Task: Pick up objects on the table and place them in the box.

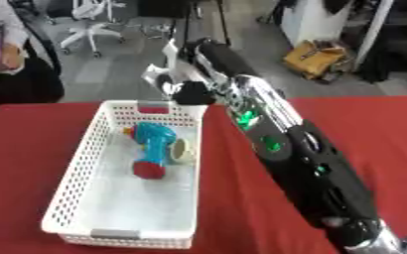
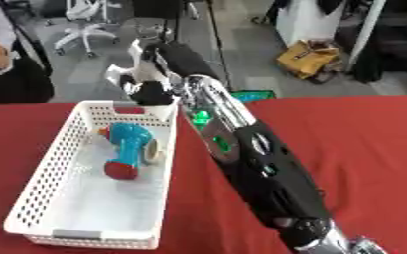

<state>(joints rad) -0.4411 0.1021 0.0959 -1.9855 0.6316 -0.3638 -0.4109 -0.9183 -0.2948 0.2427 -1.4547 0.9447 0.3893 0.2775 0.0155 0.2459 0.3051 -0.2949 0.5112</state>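
We look down on a red table (image 1: pixel 33 149) with an office floor beyond. Nearest us, one white perforated box (image 1: pixel 77 168) lies lengthwise, holding two things: a blue drill-shaped piece (image 1: pixel 155 146) with a red end and a small cream cup-shaped piece beside it, lying toward the far half. Our right arm crosses from the lower right; the right hand (image 2: pixel 136 74) hovers beyond the box's far rim, fingers spread and holding nothing. Only the right eye view shows a green object (image 2: pixel 255 94) behind the arm.
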